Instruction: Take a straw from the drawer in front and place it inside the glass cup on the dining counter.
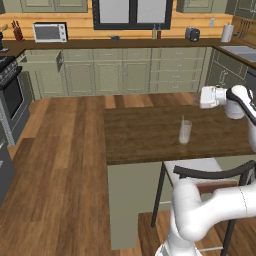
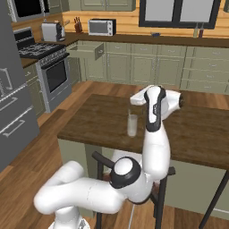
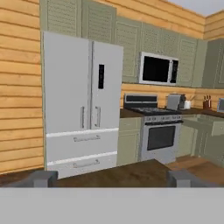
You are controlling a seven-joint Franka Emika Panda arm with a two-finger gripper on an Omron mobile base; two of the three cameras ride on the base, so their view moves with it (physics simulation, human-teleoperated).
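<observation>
Straw point(image 1: 182, 121) stands in cup point(image 1: 185, 132) on dining counter point(image 1: 140, 135), top poking above the rim. You've got gripper point(image 3: 112, 178) w/ jaws spread wide, nothing between them, held level above the counter, just beside cup, facing fridge point(image 3: 81, 103) & stove point(image 3: 155, 131). Drawer point(image 1: 42, 60) at far cabinets hangs open.

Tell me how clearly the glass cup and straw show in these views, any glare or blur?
Left base view: glass cup pale, translucent, no glare, straw a faint line. Right base view: cup soft-edged, straw barely discernible. Hand view: flat even lighting, slightly blurry.
</observation>
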